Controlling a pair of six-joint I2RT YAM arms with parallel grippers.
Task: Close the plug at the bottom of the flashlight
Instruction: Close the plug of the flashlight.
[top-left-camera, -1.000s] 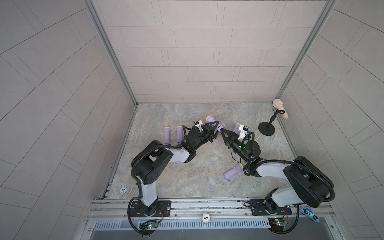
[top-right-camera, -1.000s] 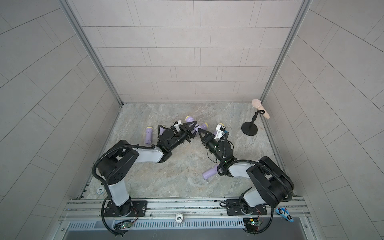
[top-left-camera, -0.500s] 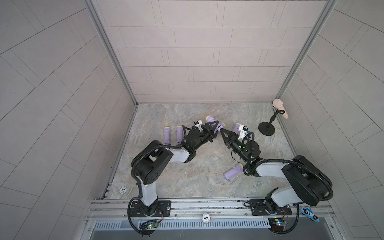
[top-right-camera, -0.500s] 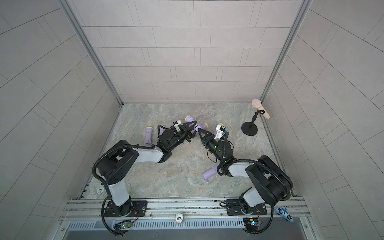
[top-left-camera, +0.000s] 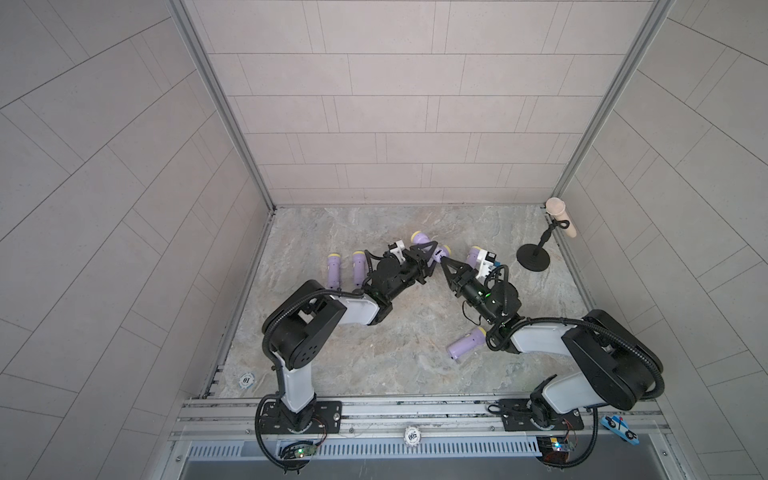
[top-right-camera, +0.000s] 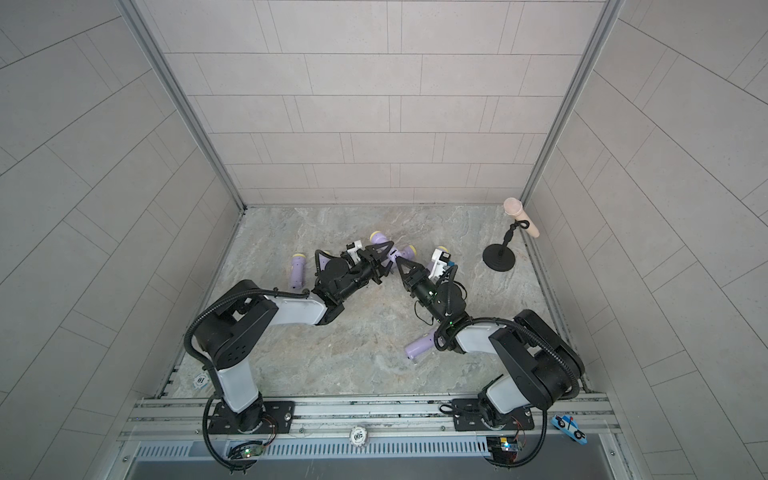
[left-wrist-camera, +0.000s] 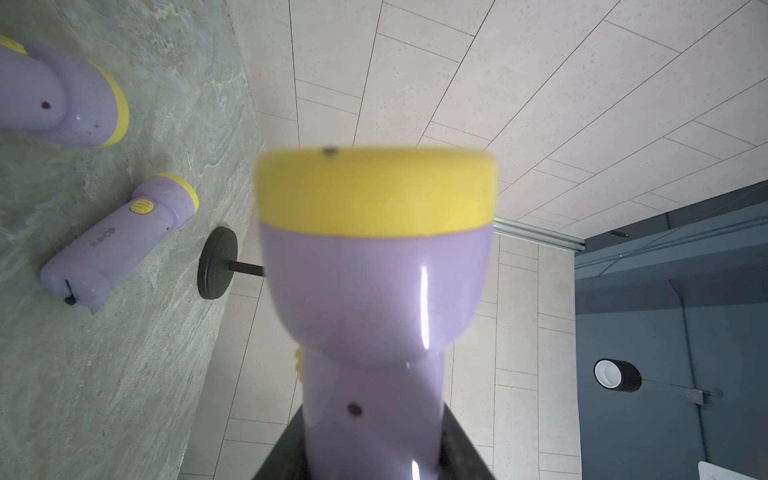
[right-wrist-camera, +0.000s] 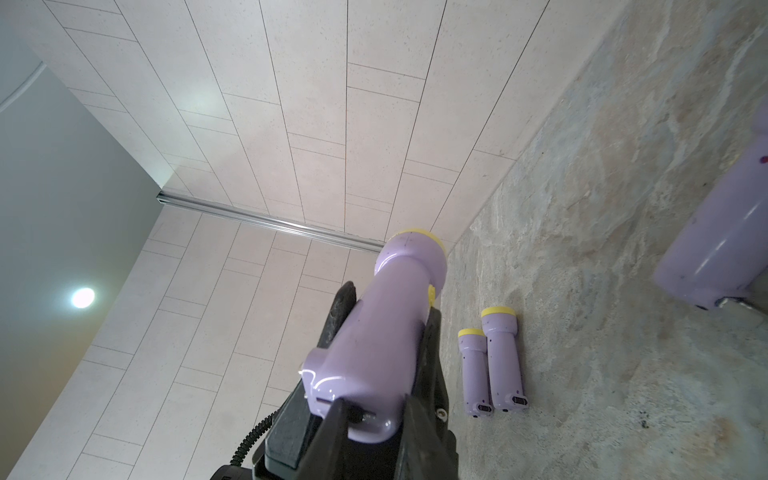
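Lilac plastic sits in my left hand (top-left-camera: 428, 250), which is clamped round the flashlight (right-wrist-camera: 386, 328) at mid-body and holds it clear of the worktop (top-left-camera: 399, 345). My right hand (right-wrist-camera: 376, 419) is narrowed almost shut at the butt end, with its tips either side of the dark plug (right-wrist-camera: 360, 415). Only the right wrist view shows that plug. The left wrist view shows the yellow-ringed head (left-wrist-camera: 374, 191) instead.
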